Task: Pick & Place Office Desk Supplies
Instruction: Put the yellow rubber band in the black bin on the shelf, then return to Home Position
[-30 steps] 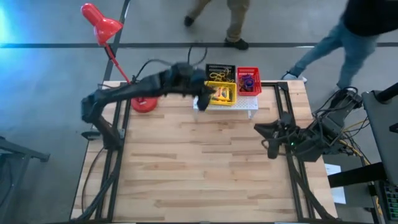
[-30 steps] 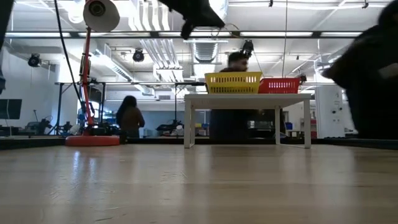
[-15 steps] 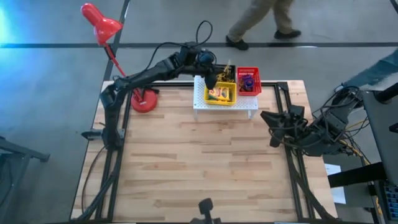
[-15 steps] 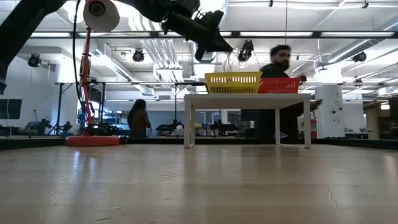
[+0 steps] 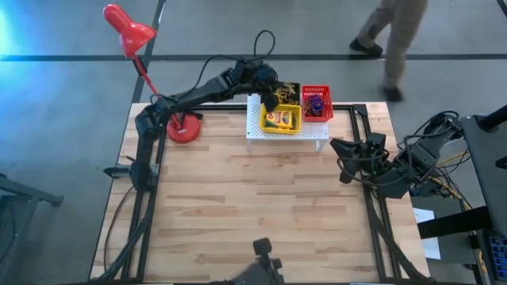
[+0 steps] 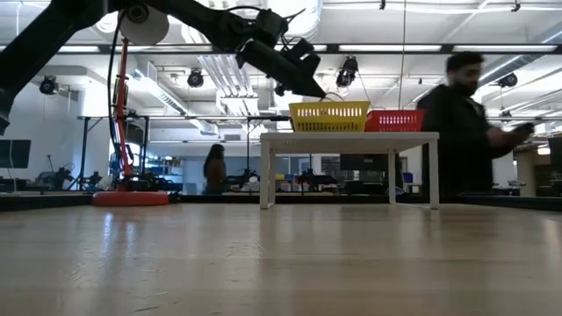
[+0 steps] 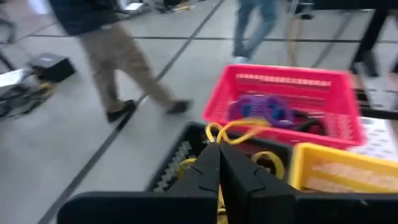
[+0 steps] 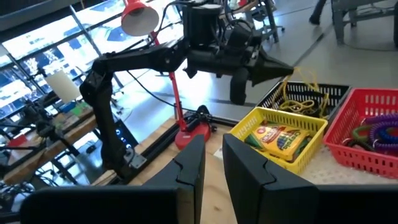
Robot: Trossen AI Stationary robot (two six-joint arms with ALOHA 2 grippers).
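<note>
Three small trays stand on the white perforated stand (image 5: 289, 133) at the table's far edge: a black tray (image 7: 177, 158) with yellow rubber bands, a yellow tray (image 5: 283, 120) with a yellow-green card box (image 8: 280, 138), and a red tray (image 5: 316, 103) with purple rings (image 7: 255, 109). My left gripper (image 5: 275, 95) is over the black tray, shut on a yellow rubber band (image 7: 235, 129). My right gripper (image 5: 340, 161) is open and empty near the table's right edge. My left gripper pinches the yellow rubber band (image 7: 214, 132) between its two fingertips. The fingers slant down from the table's left side. The band loops out past the tips above the black tray. I cannot tell whether its lower part still lies on the other bands (image 8: 305, 104).
A red desk lamp (image 5: 184, 131) stands with its base on the table's far left. A person (image 6: 461, 132) walks on the floor beyond the far edge. Bare wooden tabletop (image 5: 253, 206) lies in front of the stand.
My left gripper has gone from the stand's left end toward the table's far edge and come down over the black tray, where it now has a yellow rubber band at its tips. People have walked past behind the table.
</note>
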